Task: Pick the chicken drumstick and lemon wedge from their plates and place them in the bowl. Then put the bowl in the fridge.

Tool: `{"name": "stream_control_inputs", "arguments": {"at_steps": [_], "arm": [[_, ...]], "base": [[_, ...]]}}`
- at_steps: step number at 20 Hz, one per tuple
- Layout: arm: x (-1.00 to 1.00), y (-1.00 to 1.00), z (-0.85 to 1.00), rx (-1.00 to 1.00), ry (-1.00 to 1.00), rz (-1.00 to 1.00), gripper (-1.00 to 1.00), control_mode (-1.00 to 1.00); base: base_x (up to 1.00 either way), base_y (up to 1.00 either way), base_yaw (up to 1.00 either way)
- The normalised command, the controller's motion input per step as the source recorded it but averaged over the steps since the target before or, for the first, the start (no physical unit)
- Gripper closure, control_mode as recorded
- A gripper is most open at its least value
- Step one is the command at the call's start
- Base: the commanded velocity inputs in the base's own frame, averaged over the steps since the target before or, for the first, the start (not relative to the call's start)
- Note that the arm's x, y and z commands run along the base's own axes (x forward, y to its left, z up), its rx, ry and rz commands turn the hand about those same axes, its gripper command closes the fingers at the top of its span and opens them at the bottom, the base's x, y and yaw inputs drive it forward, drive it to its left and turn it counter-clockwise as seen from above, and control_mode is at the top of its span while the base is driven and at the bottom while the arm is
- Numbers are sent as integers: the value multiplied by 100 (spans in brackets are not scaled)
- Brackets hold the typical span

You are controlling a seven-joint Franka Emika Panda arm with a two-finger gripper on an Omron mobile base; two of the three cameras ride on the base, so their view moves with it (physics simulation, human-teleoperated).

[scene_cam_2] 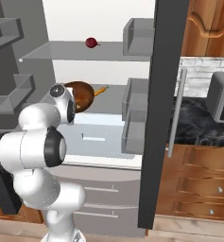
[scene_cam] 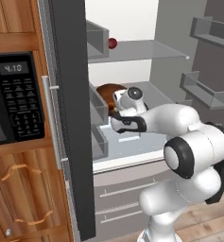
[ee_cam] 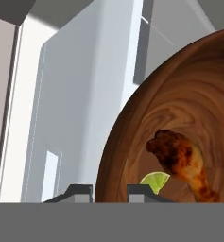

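The reddish-brown wooden bowl (ee_cam: 179, 108) looms close in the hand view, tilted toward the camera. Inside it lie the brown chicken drumstick (ee_cam: 184, 160) and the yellow-green lemon wedge (ee_cam: 155, 182). My gripper (ee_cam: 111, 191) is shut on the bowl's rim, one fingertip on each side of the wall. In the base views the bowl (scene_cam: 107, 91) (scene_cam_2: 81, 94) hangs inside the open fridge (scene_cam: 132, 28) over its middle glass shelf (scene_cam_2: 108, 101), with my wrist right in front of it. The plates are out of view.
The dark grey fridge door (scene_cam: 71, 118) (scene_cam_2: 160, 94) stands open, with grey bins on its inner side. A small red fruit (scene_cam: 112, 43) (scene_cam_2: 91, 42) sits on the upper shelf and an orange item (scene_cam_2: 100, 90) beside the bowl. A black microwave (scene_cam: 14, 97) is at the left.
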Motion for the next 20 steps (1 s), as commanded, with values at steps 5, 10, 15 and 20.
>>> {"name": "stream_control_inputs", "arguments": {"at_steps": [5, 10, 15, 20], "arm": [[48, 3, -18, 0, 0, 0, 100, -100], [42, -1, -9, 0, 0, 0, 100, -100], [43, 0, 1, 0, 1, 0, 100, -100], [30, 0, 19, -1, 6, 1, 100, -100]], "base": [[0, 0, 0], [0, 0, 0], [0, 0, 0], [0, 0, 0]]}}
